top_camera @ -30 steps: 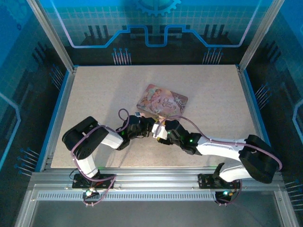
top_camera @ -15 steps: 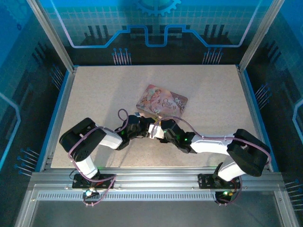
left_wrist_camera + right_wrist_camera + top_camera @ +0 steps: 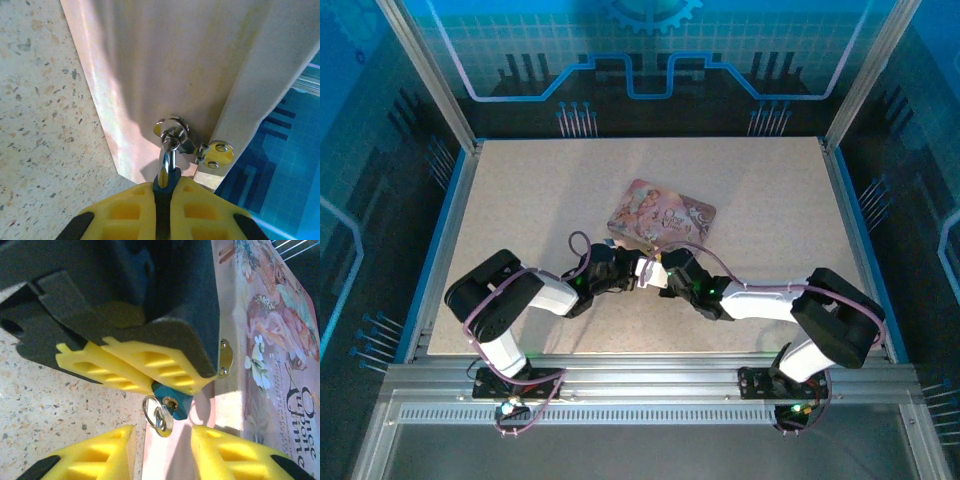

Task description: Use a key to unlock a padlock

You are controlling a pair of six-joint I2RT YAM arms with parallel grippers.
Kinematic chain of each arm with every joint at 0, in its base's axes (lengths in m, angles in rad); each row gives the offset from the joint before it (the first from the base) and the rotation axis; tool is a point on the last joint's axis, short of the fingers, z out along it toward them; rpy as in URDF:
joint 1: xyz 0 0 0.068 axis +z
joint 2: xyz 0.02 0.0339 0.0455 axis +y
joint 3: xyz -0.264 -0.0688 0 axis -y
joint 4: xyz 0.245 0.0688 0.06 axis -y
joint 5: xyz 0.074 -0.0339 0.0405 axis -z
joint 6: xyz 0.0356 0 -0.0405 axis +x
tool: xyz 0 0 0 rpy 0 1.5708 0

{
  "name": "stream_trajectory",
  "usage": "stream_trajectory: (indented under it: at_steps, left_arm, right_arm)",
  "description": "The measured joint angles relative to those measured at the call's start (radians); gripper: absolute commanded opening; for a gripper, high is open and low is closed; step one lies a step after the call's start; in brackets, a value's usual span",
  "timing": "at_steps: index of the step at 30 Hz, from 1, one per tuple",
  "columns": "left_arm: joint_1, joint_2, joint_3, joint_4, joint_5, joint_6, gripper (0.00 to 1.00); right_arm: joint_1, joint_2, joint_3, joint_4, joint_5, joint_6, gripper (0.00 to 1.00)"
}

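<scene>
Worktop [image 3: 520, 200] carries the pink tin [image 3: 663, 213]. Both arms meet just in front of its near edge.

Left pincer [image 3: 162, 189]: pads pressed together, pinching the padlock [image 3: 176, 399]. Only its blue shackle end sticks out past the fingertips, just beside the tin's side wall. The shackle loops through the metal hasp on the tin's wall.

Right pincer [image 3: 162, 434]: spread, one pad on each side of the metal ring [image 3: 156, 419], with no contact on either side that I can see.

I can't tell how deep any key blade sits in the padlock; the metal ring is at the shackle and the tin's latch.

Risks from here:
- The pads may close on the metal ring and not a key. The ring would swivel, no torque would reach the keyhole, and the lock would stay shut.
- The ring hangs toward the right pincer's left-hand pad. An off-centre closure could push the ring sideways and bind it.
- Turning a key loads the left grip. The padlock is tiny and held at one end, so it could rotate or slip between the foam pads.
- The tin wall is very close. A sweeping wrist roll may clip it and shove the tin.
</scene>
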Motion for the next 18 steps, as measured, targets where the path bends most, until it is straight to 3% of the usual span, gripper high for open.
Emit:
stream_trajectory:
  at_steps: [7,18]
  left_arm:
    - [0.0,0.0,0.0,0.0,0.0,0.0,0.0]
    - [0.0,0.0,0.0,0.0,-0.023,-0.017,0.0]
  right_arm:
    - [0.0,0.024,0.019,0.028,-0.011,0.0,0.28]
    - [-0.002,0.039,0.026,0.044,-0.018,0.008,0.04]
